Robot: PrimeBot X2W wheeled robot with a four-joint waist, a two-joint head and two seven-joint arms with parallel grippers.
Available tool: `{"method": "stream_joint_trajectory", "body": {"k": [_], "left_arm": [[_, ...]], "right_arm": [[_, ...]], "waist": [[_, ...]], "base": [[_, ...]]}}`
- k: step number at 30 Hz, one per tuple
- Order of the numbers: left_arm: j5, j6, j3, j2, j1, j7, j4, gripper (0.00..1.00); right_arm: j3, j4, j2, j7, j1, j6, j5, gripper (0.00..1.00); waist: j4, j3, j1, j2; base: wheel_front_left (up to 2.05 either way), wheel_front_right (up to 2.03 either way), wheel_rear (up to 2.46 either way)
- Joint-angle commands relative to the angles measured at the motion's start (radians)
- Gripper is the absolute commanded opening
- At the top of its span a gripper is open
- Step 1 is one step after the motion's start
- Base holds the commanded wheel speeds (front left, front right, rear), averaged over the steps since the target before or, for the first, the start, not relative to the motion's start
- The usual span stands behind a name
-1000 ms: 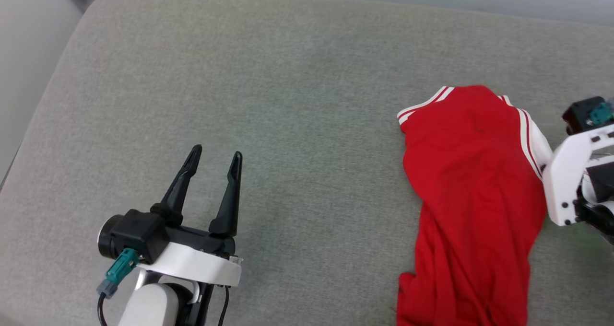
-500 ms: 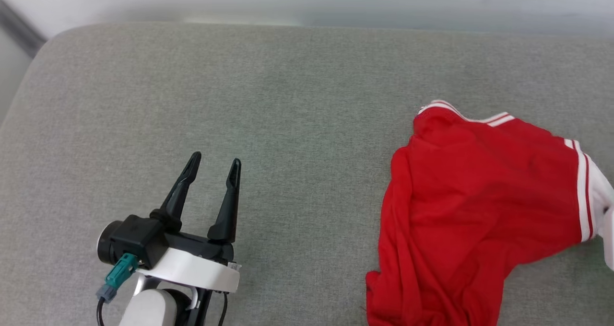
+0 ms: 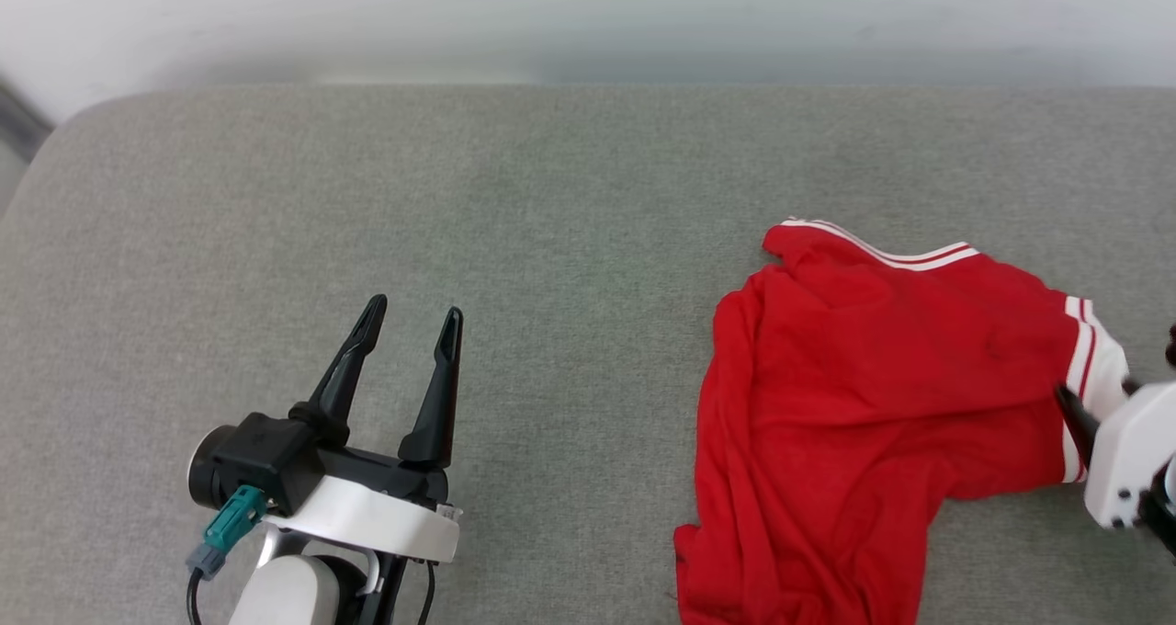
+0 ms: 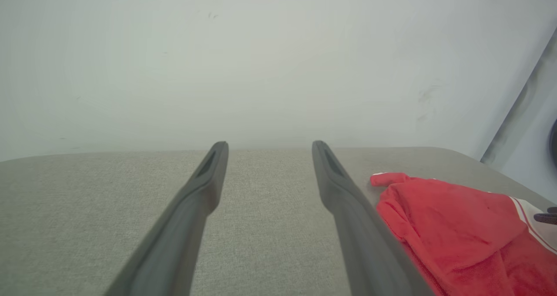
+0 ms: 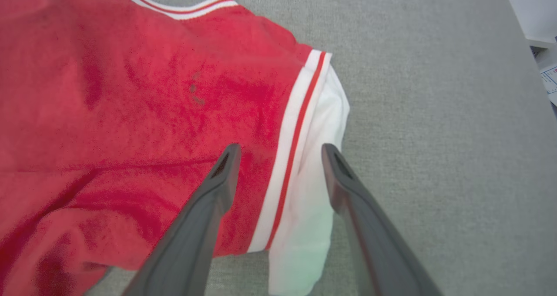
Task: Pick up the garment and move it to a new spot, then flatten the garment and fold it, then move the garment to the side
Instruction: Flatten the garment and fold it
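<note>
Over the left part of the grey cushion (image 3: 551,193) hangs the left gripper (image 3: 415,309), its two dark fingers spread with nothing between them, well apart from the cloth. On the cushion's right part lies the garment (image 3: 873,404), a rumpled shirt with plain red showing, one striped trim toward the cushion's far edge. At the cushion's right end the right gripper (image 5: 281,148) is spread over the white sleeve (image 5: 304,226) and its striped band, one finger above red cloth, the other above the sleeve's outer edge. Whether they touch the cloth cannot be told.
</note>
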Motion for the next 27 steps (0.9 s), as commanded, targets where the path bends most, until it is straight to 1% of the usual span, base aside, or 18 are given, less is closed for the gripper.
{"method": "stream_joint_trajectory", "body": {"k": [1,4,9,12,15,18,20,22,24,27], "left_arm": [[0.000,-0.001,-0.002,0.001,0.001,-0.003,-0.002,1.00],[-0.009,-0.001,-0.002,-0.003,0.005,-0.003,-0.008,1.00],[-0.025,-0.001,-0.006,-0.009,0.023,-0.003,-0.012,1.00],[-0.034,-0.001,-0.014,-0.011,0.035,-0.003,-0.010,1.00],[-0.043,-0.001,-0.033,-0.007,0.045,-0.003,-0.001,1.00],[-0.049,-0.001,-0.062,0.000,0.041,-0.003,0.012,1.00],[-0.068,-0.001,-0.094,0.004,0.024,-0.002,0.025,1.00],[-0.095,-0.001,-0.131,0.015,-0.011,0.021,0.039,1.00],[-0.110,-0.001,-0.174,0.033,-0.061,0.070,0.054,1.00],[-0.140,-0.001,-0.247,0.057,-0.173,0.184,0.079,1.00]], "right_arm": [[0.002,-0.017,0.008,-0.041,-0.019,-0.001,0.020,1.00],[0.032,-0.081,0.023,-0.160,-0.014,-0.001,0.058,1.00],[0.073,-0.209,0.056,-0.399,0.034,-0.001,0.115,1.00],[0.083,-0.272,0.089,-0.539,0.073,-0.001,0.112,1.00],[0.081,-0.309,0.129,-0.646,0.112,-0.001,0.108,1.00],[0.080,-0.331,0.159,-0.719,0.135,-0.001,0.088,1.00],[0.074,-0.342,0.178,-0.742,0.147,-0.001,0.080,1.00],[0.068,-0.355,0.195,-0.755,0.148,-0.001,0.068,1.00],[0.068,-0.364,0.204,-0.762,0.144,-0.001,0.059,1.00],[0.067,-0.385,0.212,-0.770,0.126,-0.001,0.041,1.00]], "waist": [[-0.011,-0.014,0.0000,0.0000],[-0.021,-0.031,0.0000,0.0000],[-0.038,-0.055,0.0000,0.0000],[-0.049,-0.063,0.0000,0.0000],[-0.062,-0.065,0.0000,0.0000],[-0.074,-0.059,0.0000,0.0000],[-0.082,-0.050,0.0000,0.0000],[-0.093,-0.037,0.0000,0.0000],[-0.105,-0.022,0.0000,0.0000],[-0.131,0.007,0.0000,0.0000]], "base": [[0.00,0.00,0.00],[0.00,0.00,0.00],[0.00,0.00,0.00],[0.00,0.00,0.00],[0.00,0.00,0.00],[0.00,0.00,0.00],[0.00,0.00,0.00],[0.00,0.00,0.00],[0.00,0.00,0.00],[0.00,0.00,0.00]]}}
